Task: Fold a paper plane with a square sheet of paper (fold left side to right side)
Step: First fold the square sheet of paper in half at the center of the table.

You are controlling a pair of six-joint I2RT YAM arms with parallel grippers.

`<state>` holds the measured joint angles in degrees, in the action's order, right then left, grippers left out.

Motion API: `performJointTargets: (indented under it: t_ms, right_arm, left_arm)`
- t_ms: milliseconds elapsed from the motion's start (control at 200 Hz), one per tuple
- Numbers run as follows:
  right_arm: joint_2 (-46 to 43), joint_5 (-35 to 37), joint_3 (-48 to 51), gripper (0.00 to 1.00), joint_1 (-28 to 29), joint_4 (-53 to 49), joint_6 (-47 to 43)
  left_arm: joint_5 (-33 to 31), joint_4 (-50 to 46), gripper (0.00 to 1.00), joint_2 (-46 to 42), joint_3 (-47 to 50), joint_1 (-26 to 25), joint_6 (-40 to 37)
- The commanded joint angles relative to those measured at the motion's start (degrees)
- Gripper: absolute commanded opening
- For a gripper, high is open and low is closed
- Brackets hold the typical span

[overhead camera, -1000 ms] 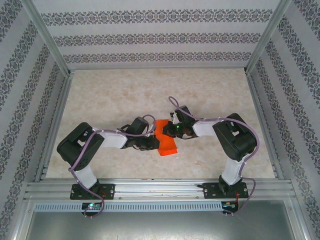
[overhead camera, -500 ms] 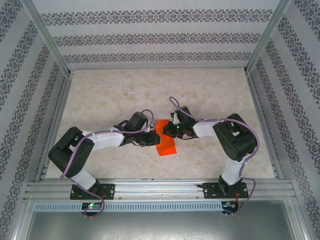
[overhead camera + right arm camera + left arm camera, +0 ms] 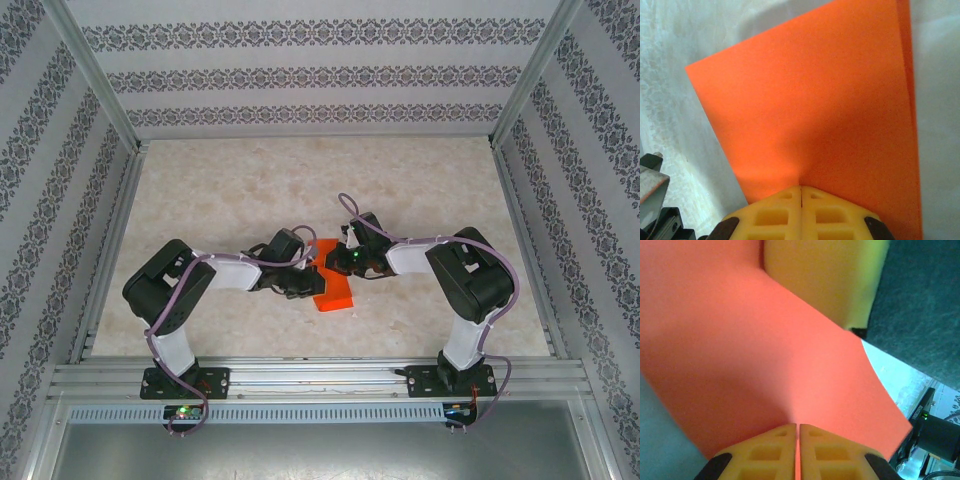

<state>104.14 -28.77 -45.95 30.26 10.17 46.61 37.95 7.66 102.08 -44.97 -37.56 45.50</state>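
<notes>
**Two end effectors clamped on one orange sheet**

Two arms meet near the middle of the marbled worktop (image 3: 250, 190), somewhat closer to its near edge than to the far wall. The left end effector (image 3: 303, 279) reaches in from the left and the right end effector (image 3: 346, 262) from the right. The square sheet of paper (image 3: 336, 292) lies between them. From above it reads as a bright orange-red strip, longer from near to far than it is wide, with its near end poking out past both wrists.

In the left wrist view, the left end effector (image 3: 796, 427) has its yellow fingers (image 3: 772, 452) pressed together, and the sheet (image 3: 755, 350) runs into the seam between them. From there the paper rises and curves away. A blurred yellow-green block (image 3: 825, 275) sits at the sheet's far edge; I cannot tell what it is.

In the right wrist view, the right end effector (image 3: 801, 189) likewise has its fingers (image 3: 827, 212) closed tight on the sheet's nearest edge. Here the paper (image 3: 815, 100) lies flat on the worktop (image 3: 675, 45). Along its right side, the edge of a second layer shows just beyond the top one.
</notes>
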Motion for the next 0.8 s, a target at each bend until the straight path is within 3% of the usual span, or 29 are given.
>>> performJointTargets:
  t_ms: [0,794]
  right_arm:
    - [2.4,6.1,2.7,0.00,0.2,-7.8,0.1]
    - [2.6,6.7,2.6,0.00,0.0,-8.4,-0.2]
  left_arm:
    - [0.4,2.1,0.11,0.2,2.2,-1.0,0.9]
    - [-0.6,-8.0,0.11,-6.1,8.1,-5.6,-1.2]
